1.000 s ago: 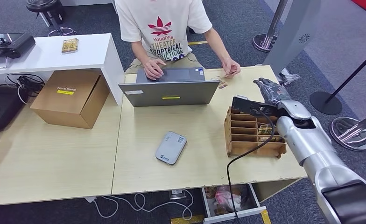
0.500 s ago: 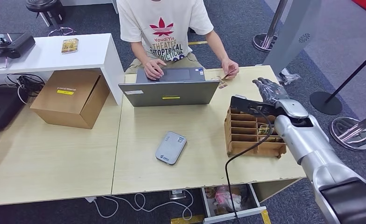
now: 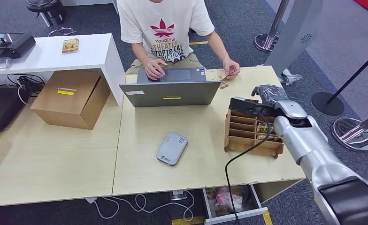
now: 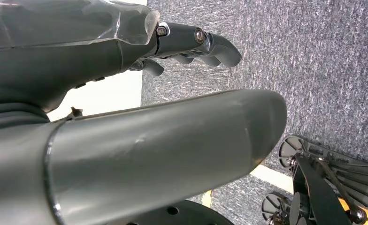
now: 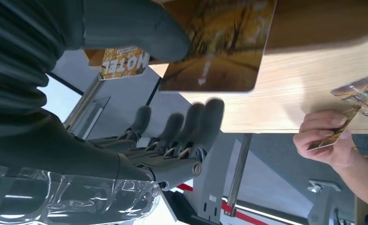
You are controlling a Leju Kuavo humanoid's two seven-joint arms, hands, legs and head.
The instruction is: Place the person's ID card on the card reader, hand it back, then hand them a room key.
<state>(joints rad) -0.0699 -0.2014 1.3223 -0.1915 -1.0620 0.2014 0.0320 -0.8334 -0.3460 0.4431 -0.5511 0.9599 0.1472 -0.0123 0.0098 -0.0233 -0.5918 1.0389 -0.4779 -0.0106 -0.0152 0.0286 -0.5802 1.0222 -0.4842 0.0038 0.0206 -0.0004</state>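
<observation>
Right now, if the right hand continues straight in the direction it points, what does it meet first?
Probably the person's hand holding a card. The right hand, beyond the wooden card rack, points across bare table toward it; depth is unclear.

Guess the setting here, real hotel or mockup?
Probably a mock hotel check-in desk in a lab or hall: wooden key-card rack, card reader, laptop on plain tables, stanchion bases on carpet.

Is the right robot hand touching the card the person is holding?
Apart. In the right wrist view the right robot hand has bare table edge between it and the card, pinched in the person's hand.
</observation>
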